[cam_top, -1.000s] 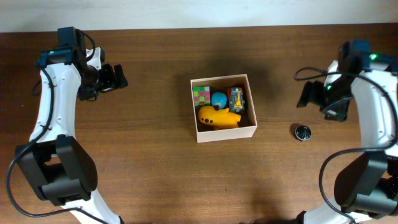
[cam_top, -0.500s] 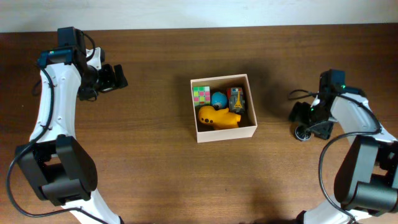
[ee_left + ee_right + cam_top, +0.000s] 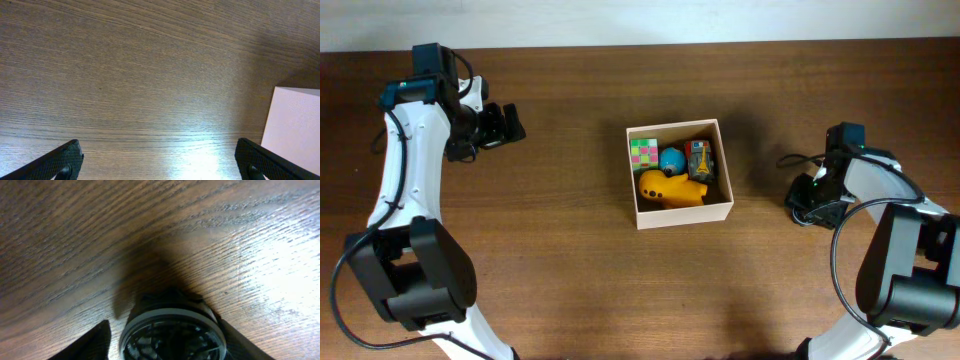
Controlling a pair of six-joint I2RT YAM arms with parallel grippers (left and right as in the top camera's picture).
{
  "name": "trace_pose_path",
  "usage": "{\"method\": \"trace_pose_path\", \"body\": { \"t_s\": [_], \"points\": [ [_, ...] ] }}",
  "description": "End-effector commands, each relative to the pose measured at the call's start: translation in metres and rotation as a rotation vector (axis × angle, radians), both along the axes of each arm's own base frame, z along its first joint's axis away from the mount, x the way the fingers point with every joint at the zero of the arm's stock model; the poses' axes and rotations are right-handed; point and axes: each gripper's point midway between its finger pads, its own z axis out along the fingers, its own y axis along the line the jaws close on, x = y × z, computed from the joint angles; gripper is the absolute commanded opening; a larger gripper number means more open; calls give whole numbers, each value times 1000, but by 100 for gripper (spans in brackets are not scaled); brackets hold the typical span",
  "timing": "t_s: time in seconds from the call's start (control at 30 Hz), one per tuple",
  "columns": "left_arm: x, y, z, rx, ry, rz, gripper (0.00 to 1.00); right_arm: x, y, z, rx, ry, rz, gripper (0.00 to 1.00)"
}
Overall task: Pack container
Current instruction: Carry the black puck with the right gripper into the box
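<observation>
The container [image 3: 682, 214], a square cream-walled cardboard box, sits at the table's middle. It holds a pink-and-green cube [image 3: 643, 152], a blue ball [image 3: 672, 159], a small grey-and-orange toy [image 3: 699, 159] and a yellow toy [image 3: 670, 188]. My right gripper [image 3: 802, 212] is down on the table right of the box. Its fingers [image 3: 165, 342] straddle a small round black disc with a grey rim [image 3: 172, 330], with a narrow gap at the left finger. My left gripper [image 3: 510, 125] is open and empty at the far left. A white corner of the box shows in the left wrist view [image 3: 295, 125].
The dark wooden table [image 3: 570, 260] runs to a pale wall along the back edge. Both arms' bases stand at the front corners. Bare wood lies between the left gripper's fingers [image 3: 160, 160].
My right arm has dropped and moved left and forward onto the round disc, which lay in the open before. The left arm and the box have not moved.
</observation>
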Motion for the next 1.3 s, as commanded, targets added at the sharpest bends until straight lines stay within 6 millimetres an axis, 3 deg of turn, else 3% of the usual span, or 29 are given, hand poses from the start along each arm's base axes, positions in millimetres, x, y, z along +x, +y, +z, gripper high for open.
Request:
{"method": "trace_pose_path", "body": {
  "t_s": [0.0, 0.23, 0.37, 0.5, 0.67, 0.8, 0.93, 1.1, 1.27],
  "points": [
    [4, 1, 13, 11, -38, -18, 99, -6, 1, -8, 0, 21, -5, 56],
    [4, 1, 13, 11, -38, -18, 99, -6, 2, -8, 1, 18, -4, 51],
    [4, 1, 13, 11, -38, -18, 99, 3, 0, 8, -5, -4, -4, 50],
    [4, 1, 13, 11, -38, -18, 99, 21, -3, 54, -16, -61, 3, 50],
    [4, 1, 13, 11, -38, -18, 99, 39, 9, 135, -36, -169, 48, 49],
    [4, 1, 13, 11, -38, -18, 99, 49, 43, 196, -46, -288, 145, 49],
    [4, 1, 13, 11, -38, -18, 99, 54, 97, 228, -35, -391, 286, 49],
    [4, 1, 13, 11, -38, -18, 99, 54, 164, 224, -5, -415, 456, 49],
    [4, 1, 13, 11, -38, -18, 99, 56, 213, 189, 17, -380, 574, 49]
  ]
}}
